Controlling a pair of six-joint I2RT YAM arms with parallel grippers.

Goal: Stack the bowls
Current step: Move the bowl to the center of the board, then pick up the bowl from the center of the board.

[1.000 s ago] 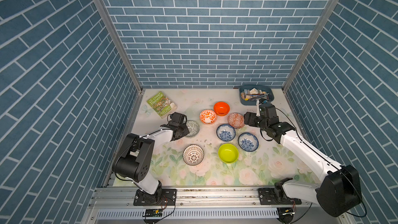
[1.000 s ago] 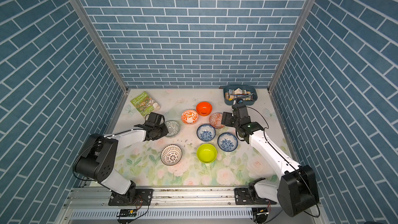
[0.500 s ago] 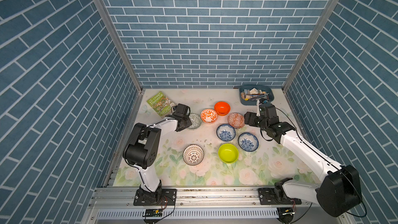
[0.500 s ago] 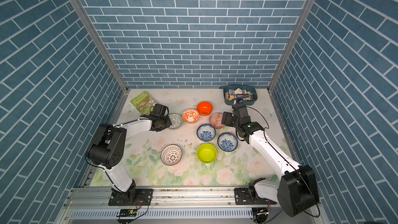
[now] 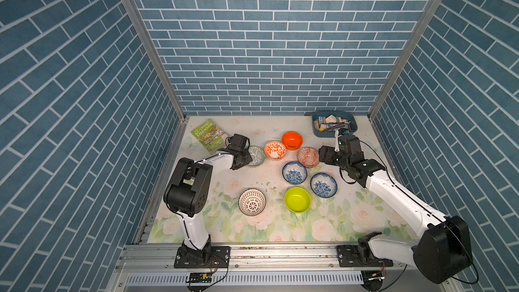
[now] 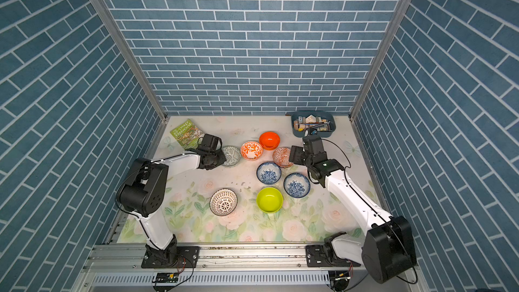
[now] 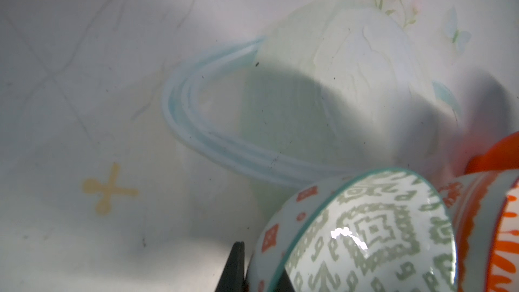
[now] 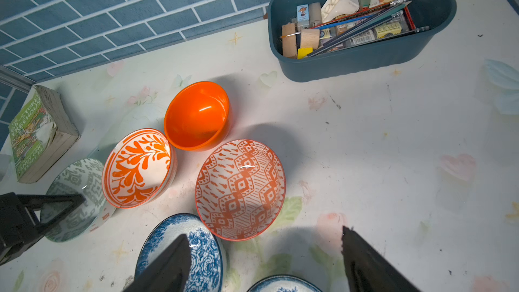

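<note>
Orange bowl point(image 5: 292, 140) plain glossy orange; lime bowl point(image 5: 297, 199) plain yellow-green; leaf bowl point(image 8: 137, 168) white with orange fronds; diamond bowl point(image 8: 241, 189) white with orange-red diamonds and dashes; floral bowl point(image 5: 294, 173) and its twin point(image 5: 323, 184) white with blue blossoms; geometric bowl point(image 7: 373, 234) white with grey-green diamonds, teal rim, red-orange diamonds outside; lattice bowl point(image 5: 252, 202) white with black lattice; tray point(image 8: 351, 66) dark blue-grey; book point(image 8: 31, 133) green, cover drawing seemingly brown and white; counter point(image 5: 252, 130) pale with faded pink roses, green leaves.

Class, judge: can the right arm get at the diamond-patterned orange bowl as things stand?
Probably yes: the right gripper hovers open beside the diamond-patterned orange bowl, nothing between them, though a blue floral bowl crowds its rim.
</note>
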